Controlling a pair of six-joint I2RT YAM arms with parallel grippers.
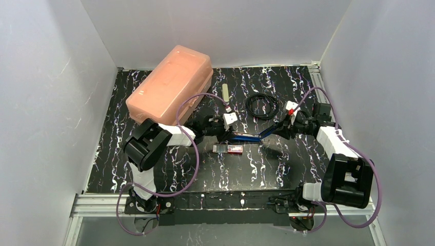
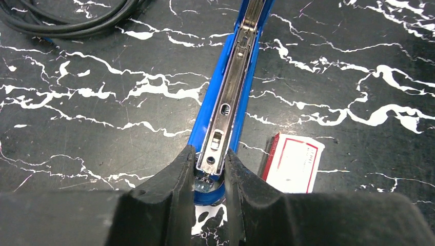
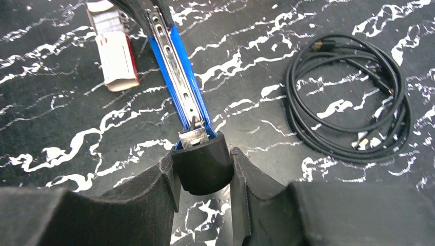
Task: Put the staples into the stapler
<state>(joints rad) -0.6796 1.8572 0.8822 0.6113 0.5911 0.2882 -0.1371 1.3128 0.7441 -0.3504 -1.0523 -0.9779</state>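
At the bench centre, left fingers and right fingers each clamp one end of the blue stapler; uneven pulling may wrench it free.

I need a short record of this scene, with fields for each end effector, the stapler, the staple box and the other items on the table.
left end effector: closed on one end of the stapler
right end effector: closed on the stapler's black end
stapler: blue, opened out, metal channel facing up
staple box: lying beside the stapler, not held
other items: coiled black cable; large pink case
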